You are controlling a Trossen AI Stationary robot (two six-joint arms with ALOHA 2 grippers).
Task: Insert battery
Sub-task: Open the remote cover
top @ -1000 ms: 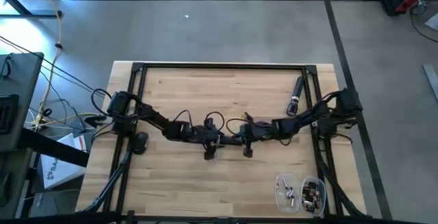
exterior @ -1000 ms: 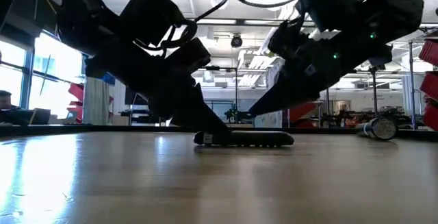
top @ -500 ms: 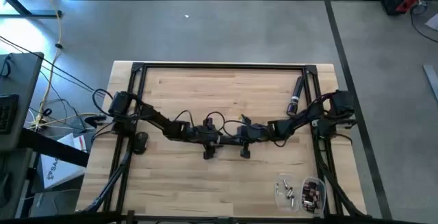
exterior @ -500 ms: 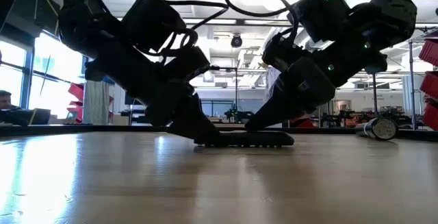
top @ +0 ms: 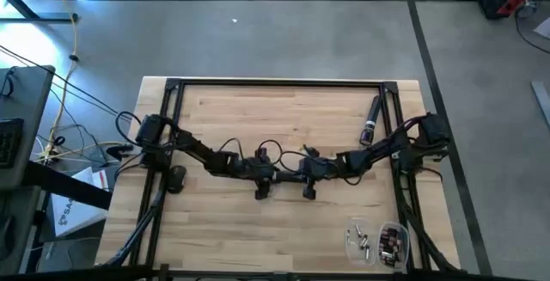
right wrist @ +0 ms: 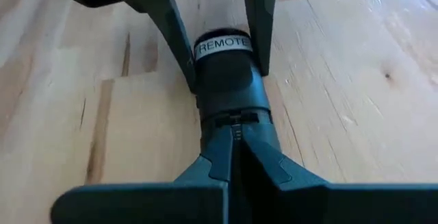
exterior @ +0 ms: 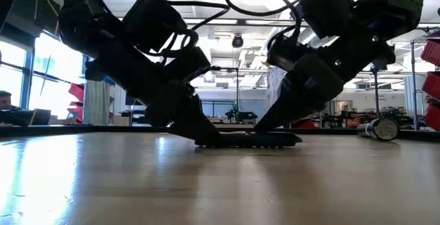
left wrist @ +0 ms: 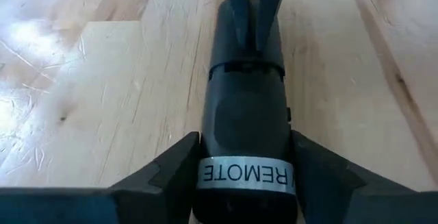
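A black remote point(top: 287, 176) lies flat at the table's middle, its back up, with a white label reading REMOTE point(left wrist: 245, 175) at its left end. My left gripper point(left wrist: 245, 183) is shut on that label end. My right gripper point(right wrist: 233, 138) is shut, and its tips rest on the remote's back near a cross seam point(right wrist: 233, 119). In the low view both arms slant down onto the remote point(exterior: 247, 140). Small silvery cylinders, seemingly batteries point(top: 364, 243), lie at the near right. My left gripper pinches the remote's two long sides at the label end point(left wrist: 205, 172) between its two fingers point(left wrist: 171, 176). The fingers come slanting down from the table's left and lie along the remote, which rests flat on the table. My right gripper presses its shut fingertips point(right wrist: 220, 148) down on the remote's back beside the seam point(right wrist: 236, 114). It comes slanting down from the table's right, along the remote.
A black cylinder with a silver end point(top: 372, 119) lies at the far right. A clear packet with small parts point(top: 391, 243) sits near the front right edge. A dark rounded object point(top: 176, 177) lies by the left arm's base. A black frame point(top: 275, 82) borders the table.
My right gripper has tipped steeper onto the remote, its tips now down on the back. In the low view the remote's right end now reaches slightly farther toward the table's right. My left gripper has kept its hold.
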